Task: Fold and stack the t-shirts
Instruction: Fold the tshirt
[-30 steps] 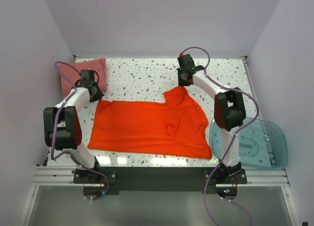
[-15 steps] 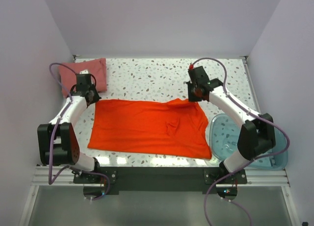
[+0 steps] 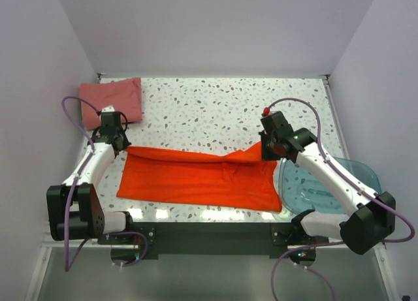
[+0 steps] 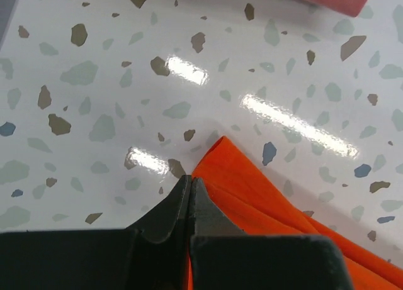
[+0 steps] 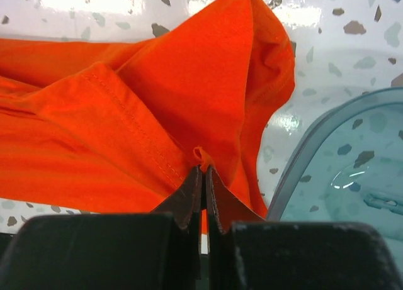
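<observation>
The orange shirt [image 3: 196,180] lies across the near half of the table [image 3: 209,108]. Its near hem is flat along the front edge and its right side is just beside the tub [image 3: 353,183].

Just beyond, both grippers pinch its far edge. The left gripper [image 3: 117,142] is closed tight on the far-left corner; its wrist view shows the fingertips meeting with orange cloth between them. The right gripper [image 3: 270,149] is likewise clamped on the far-right edge, where the cloth rises in a peak and bunches towards the tub.

This looks like a lengthwise fold, with the far edge carried over to the near hem. To do it well, both arms should travel towards the near edge at the same pace and height. The cloth should be taut between them so the sagging middle does not crease. The right side needs care: the raised flap could drape over the tub rim, so it should land short of it. Release only once the edges line up.

At the far-left corner the pink shirt [image 3: 112,96] lies folded, well apart.
</observation>
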### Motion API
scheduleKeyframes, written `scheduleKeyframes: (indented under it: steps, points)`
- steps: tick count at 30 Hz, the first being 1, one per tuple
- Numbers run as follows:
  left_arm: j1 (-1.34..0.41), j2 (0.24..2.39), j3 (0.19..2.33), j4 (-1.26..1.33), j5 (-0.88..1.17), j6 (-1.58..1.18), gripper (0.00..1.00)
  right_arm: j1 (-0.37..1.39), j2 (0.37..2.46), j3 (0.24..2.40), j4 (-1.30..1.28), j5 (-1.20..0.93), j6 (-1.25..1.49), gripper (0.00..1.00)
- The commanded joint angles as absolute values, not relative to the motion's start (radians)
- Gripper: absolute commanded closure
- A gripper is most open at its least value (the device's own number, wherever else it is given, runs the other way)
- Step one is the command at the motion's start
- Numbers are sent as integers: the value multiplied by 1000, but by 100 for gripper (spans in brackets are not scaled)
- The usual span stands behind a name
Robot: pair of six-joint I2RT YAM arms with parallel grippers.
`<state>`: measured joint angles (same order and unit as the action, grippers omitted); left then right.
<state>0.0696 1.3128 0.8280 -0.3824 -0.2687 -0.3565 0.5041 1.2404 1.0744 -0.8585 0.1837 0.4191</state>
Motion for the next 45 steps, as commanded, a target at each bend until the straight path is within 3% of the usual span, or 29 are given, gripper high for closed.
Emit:
scheduleKeyframes:
  steps: [1, 12, 14, 17, 18, 19, 20, 21, 22, 24, 27, 36, 45]
  points:
    - [72, 1267, 792, -388, -343, -377, 100, 512, 1195, 1020, -908, 184, 454, 100]
    - [72, 1221, 746, -426, -365, -396, 100, 523, 1160, 934, -933, 167, 480, 100]
    - [72, 1216, 747, -449, -374, -403, 96, 526, 1163, 927, -948, 178, 486, 100]
    - [72, 1195, 749, -498, -379, -429, 76, 535, 1161, 920, -992, 195, 505, 100]
    - [72, 1163, 746, -508, -382, -437, 61, 540, 1158, 916, -1012, 199, 509, 91]
    - [72, 1145, 742, -517, -380, -445, 53, 543, 1149, 913, -1022, 201, 517, 84]
    - [72, 1126, 739, -520, -377, -462, 36, 545, 1146, 910, -1029, 204, 522, 77]
    - [72, 1108, 739, -525, -374, -471, 30, 548, 1140, 910, -1040, 206, 525, 63]
    - [72, 1080, 741, -520, -361, -477, 26, 549, 1135, 911, -1042, 204, 531, 58]
    - [72, 1068, 747, -509, -310, -489, 23, 552, 1127, 922, -1034, 204, 531, 50]
    - [60, 1106, 767, -476, -256, -506, 20, 554, 1147, 949, -988, 187, 515, 46]
    - [21, 1282, 819, -390, -187, -448, 14, 554, 1302, 940, -669, 52, 518, 50]
    - [23, 1301, 813, -367, -138, -414, 12, 554, 1428, 904, -497, 2, 572, 52]
